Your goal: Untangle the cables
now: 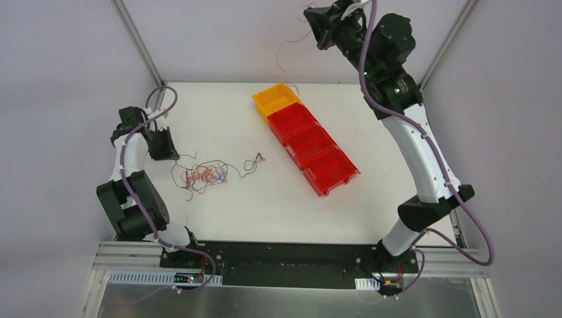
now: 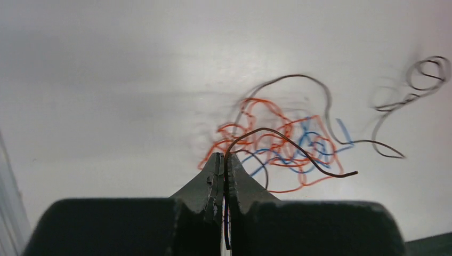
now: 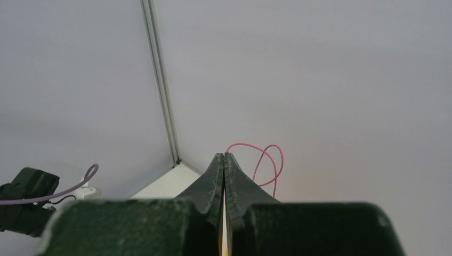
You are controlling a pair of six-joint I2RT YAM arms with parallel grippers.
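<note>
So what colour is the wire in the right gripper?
The wire is red, clearest in right wrist view.

Overhead, left wrist: probably same cables [image 1: 202, 175]

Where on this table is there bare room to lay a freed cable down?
Bare: the table's near strip below the tangle and red bins, and the right side between those bins and the right arm. Crowded: by the left claw, where the tangle sprawls.

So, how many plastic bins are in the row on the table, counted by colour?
Yellow bin: 1
Red bins: 3
Total: 4
</note>
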